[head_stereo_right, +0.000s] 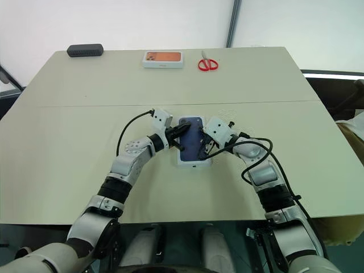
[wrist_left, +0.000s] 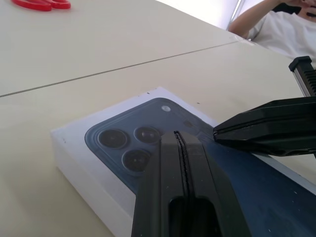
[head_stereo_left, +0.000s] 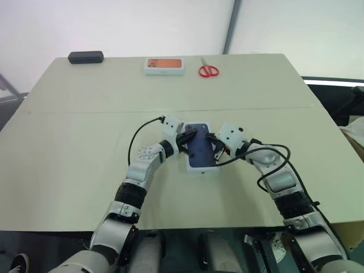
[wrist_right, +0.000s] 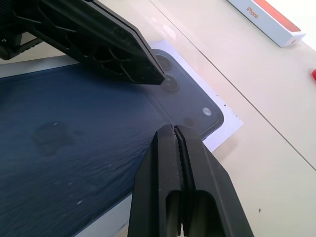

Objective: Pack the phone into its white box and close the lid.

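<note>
Spanning beige table (head_stereo_left: 85, 131), pale wall behind, both pincers pressed closed over lid (head_stereo_left: 200, 149)

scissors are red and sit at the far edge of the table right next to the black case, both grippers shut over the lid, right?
Not quite. The scissors lie beside the white box with an orange top, as the left eye view shows; the black case is at the far left corner. The rest holds.

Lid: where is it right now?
In the head views the lid lies picture-side up at the table's centre, between the shut left gripper and shut right gripper, whose fingers reach over it.
</note>
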Tool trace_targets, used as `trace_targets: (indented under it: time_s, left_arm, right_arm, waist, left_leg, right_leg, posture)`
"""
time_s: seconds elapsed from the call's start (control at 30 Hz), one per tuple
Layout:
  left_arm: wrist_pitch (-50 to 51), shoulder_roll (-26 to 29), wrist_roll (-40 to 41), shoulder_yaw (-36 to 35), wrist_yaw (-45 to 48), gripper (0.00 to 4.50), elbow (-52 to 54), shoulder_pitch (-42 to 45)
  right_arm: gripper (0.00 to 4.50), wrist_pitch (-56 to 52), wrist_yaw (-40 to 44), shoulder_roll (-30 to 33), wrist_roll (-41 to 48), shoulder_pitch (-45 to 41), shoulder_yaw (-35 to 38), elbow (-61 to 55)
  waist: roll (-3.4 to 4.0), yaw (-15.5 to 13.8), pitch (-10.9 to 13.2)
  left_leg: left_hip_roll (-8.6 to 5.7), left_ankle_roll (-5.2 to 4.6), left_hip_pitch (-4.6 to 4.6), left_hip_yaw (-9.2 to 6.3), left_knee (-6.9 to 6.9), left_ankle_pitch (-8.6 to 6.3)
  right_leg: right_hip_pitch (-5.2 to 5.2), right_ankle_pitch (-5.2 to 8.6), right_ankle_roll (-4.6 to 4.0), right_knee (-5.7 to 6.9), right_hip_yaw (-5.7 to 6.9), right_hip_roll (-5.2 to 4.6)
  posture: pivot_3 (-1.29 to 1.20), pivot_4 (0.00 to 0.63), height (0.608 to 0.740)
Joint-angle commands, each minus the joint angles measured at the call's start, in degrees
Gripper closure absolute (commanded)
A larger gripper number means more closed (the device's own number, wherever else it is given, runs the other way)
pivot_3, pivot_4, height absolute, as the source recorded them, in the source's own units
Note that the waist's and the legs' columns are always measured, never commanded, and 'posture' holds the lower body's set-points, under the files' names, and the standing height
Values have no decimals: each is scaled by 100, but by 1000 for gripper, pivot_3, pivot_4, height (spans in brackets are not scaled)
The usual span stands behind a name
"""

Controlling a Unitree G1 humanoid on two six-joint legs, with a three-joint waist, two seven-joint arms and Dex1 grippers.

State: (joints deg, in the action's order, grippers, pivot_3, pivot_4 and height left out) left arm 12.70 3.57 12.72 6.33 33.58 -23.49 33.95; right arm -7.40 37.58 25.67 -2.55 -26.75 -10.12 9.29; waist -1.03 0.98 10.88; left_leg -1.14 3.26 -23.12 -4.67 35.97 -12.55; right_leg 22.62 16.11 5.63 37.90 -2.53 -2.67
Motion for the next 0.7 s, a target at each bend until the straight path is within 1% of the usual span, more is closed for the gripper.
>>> trace_targets:
  time_s: [0.03,0.07,0.1,0.13,0.17,0.2,0.23,0.3,0.37,0.43,0.47,0.53,0.63,0.7]
  left_arm:
    - [328,84,273,-133,282,3959,208,-189]
    - [347,99,327,-191,289,3610,291,-219]
    - [389,107,391,-255,280,3203,366,-243]
    - [408,159,410,-278,292,2580,470,-285]
    - [427,230,447,-303,338,2003,622,-350]
    - [487,287,515,-357,353,1685,760,-403]
    - [533,358,569,-422,345,1090,900,-458]
    - [586,580,620,-534,388,68,1196,-594]
    - [678,848,770,-668,560,0,1536,-789]
    - [783,1052,924,-772,703,0,1772,-964]
    - [972,1231,1116,-858,886,0,1945,-1155]
    - [1191,1500,1214,-904,1032,0,2150,-1412]
    - [1282,1721,1246,-975,1008,0,2309,-1614]
    - [1281,1964,1284,-1094,1078,0,2512,-1833]
  right_arm:
    - [4500,-401,222,9,318,141,158,-127]
    - [4500,-515,284,20,477,142,274,-168]
    - [3966,-637,351,11,665,144,399,-216]
    - [3564,-699,381,23,773,146,491,-268]
    - [3045,-679,407,59,826,158,554,-323]
    - [2696,-683,407,77,881,167,625,-376]
    - [2074,-728,398,84,961,182,712,-434]
    - [983,-744,465,161,1078,254,828,-602]
    - [61,-754,608,271,1199,396,893,-845]
    - [61,-888,696,330,1396,508,977,-1050]
    - [61,-1112,829,391,1640,585,1066,-1259]
    - [61,-1529,1027,470,2059,659,1209,-1550]
    - [61,-1547,1026,567,2194,712,1356,-1633]
    - [61,-1471,1141,750,2215,863,1470,-1602]
  waist:
    - [0,-3,0]
    - [0,-2,0]
    - [0,-4,0]
    - [0,-5,0]
    - [0,-1,0]
    - [0,16,0]
    - [0,27,0]
    - [1,36,1]
    - [2,17,2]
    - [2,6,2]
    - [2,3,2]
    - [3,3,3]
    - [3,-3,3]
    - [2,-14,4]
  left_leg:
    - [0,0,1,-1,2,0]
    - [0,-1,2,-1,2,0]
    - [0,-1,3,-1,2,-1]
    - [0,-1,3,-2,2,-1]
    - [0,-1,3,-4,1,-1]
    - [0,-1,4,-4,2,-1]
    - [1,-1,3,-3,0,-1]
    - [3,-2,2,-2,-3,-1]
    - [3,-2,-10,-3,-3,-1]
    - [4,-2,-18,-4,0,-1]
    - [4,-2,-19,-4,0,-1]
    - [4,-2,-19,-4,1,-1]
    - [5,-2,-18,-10,1,-1]
    - [5,-2,-19,-9,1,-1]
  right_leg:
    - [-4,0,0,0,0,0]
    - [-6,0,0,-1,1,-1]
    - [-6,0,0,-1,1,-1]
    - [-7,0,1,-1,1,-1]
    - [-7,0,0,-1,2,-1]
    - [-7,0,0,-1,2,-1]
    - [-4,0,0,0,1,0]
    - [3,0,0,1,-1,2]
    - [15,0,0,4,-1,2]
    - [21,0,0,3,0,0]
    - [20,0,0,3,0,-2]
    - [19,0,0,2,0,-5]
    - [17,1,-1,2,0,-5]
    - [17,1,-1,1,1,-6]
  posture:
    - [0,150,740]
    - [0,150,740]
    - [0,150,740]
    - [0,150,740]
    - [0,150,740]
    - [0,150,740]
    - [0,150,740]
    - [0,150,740]
    - [0,150,740]
    - [0,150,740]
    - [0,150,740]
    - [0,150,740]
    - [0,150,740]
    - [0,150,740]
